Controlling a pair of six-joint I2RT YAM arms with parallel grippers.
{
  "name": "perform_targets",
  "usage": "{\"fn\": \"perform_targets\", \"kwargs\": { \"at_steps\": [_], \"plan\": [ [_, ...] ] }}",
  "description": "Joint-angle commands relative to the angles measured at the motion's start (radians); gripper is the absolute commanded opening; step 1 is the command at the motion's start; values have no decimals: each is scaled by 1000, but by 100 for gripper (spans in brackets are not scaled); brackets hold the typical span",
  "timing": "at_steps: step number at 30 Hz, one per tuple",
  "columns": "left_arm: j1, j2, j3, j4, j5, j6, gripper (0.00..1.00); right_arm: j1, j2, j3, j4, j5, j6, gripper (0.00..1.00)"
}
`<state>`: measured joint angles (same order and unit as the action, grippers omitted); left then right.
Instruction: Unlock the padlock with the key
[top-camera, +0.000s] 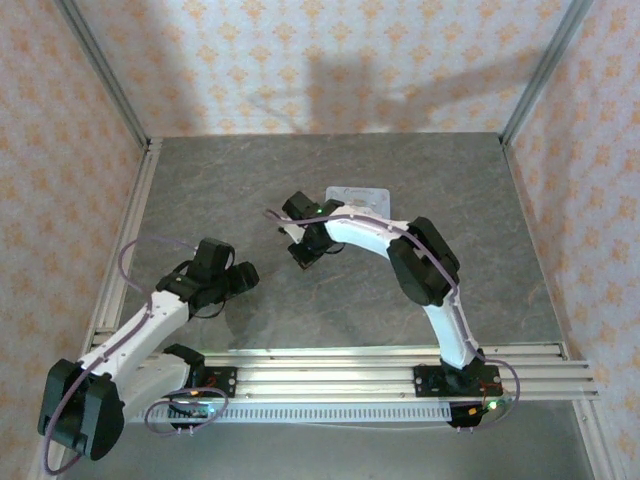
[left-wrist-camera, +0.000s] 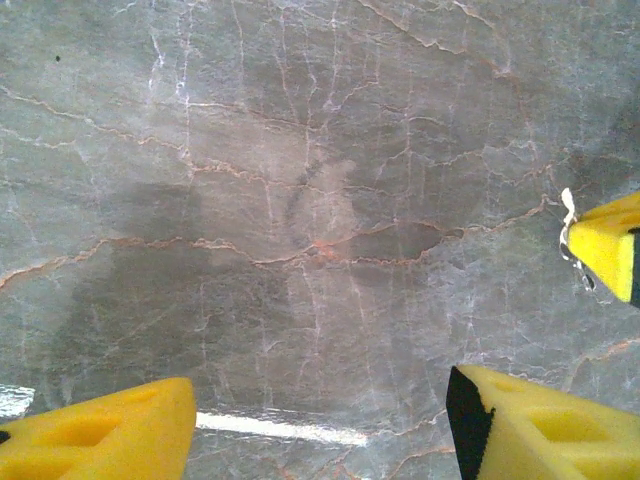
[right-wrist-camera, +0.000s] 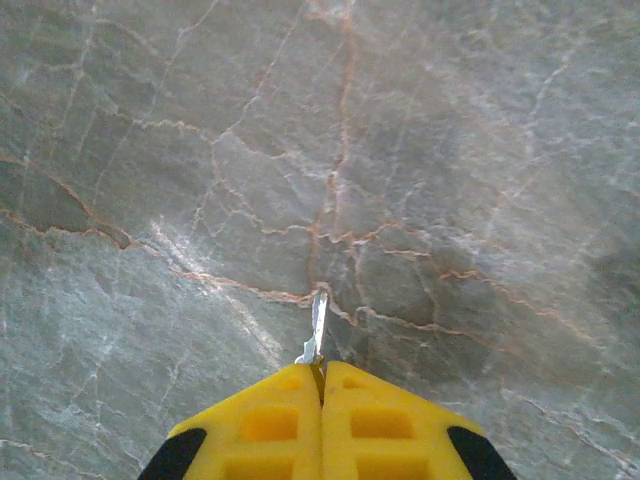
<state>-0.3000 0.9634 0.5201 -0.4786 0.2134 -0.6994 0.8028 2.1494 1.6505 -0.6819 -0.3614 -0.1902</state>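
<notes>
Right gripper (right-wrist-camera: 322, 375) pinches the key (right-wrist-camera: 318, 325) by its end only, left gripper (left-wrist-camera: 320, 400) stands open and empty; key may pivot on insertion.

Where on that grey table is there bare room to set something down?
Bare: the far-left table between left wall and pale tin; the right side between right arm and right wall; the patch between left gripper, right arm and rail. Crowded: by the tin, where the right gripper holds a key.

- Tabletop (top-camera: 250, 190): grey stone pattern with pale and rusty veins.
- Pale rectangular tin (top-camera: 357, 195) lies flat toward the far side.
- Aluminium rails (top-camera: 350, 365) run along the near edge.
</notes>
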Motion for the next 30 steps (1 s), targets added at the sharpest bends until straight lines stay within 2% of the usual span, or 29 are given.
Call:
{"fn": "perform_targets", "kwargs": {
  "at_steps": [1, 8, 14, 17, 24, 30],
  "plan": [
    [8, -24, -17, 32, 17, 11, 68, -15, -75, -29, 55, -53, 25, 0],
    [9, -59, -26, 90, 66, 14, 68, -41, -131, -96, 132, -130, 54, 0],
    [22, -140, -2, 75, 22, -11, 66, -64, -211, -151, 194, -207, 78, 0],
    [29, -172, 23, 102, 33, 22, 67, -76, -279, -194, 243, -261, 99, 0],
    [27, -149, 147, 182, 163, 114, 75, -86, -464, -328, 373, -370, 165, 0],
    [21, -50, 270, 251, 363, 139, 76, -96, -600, -440, 475, -426, 190, 0]
  ]
}}
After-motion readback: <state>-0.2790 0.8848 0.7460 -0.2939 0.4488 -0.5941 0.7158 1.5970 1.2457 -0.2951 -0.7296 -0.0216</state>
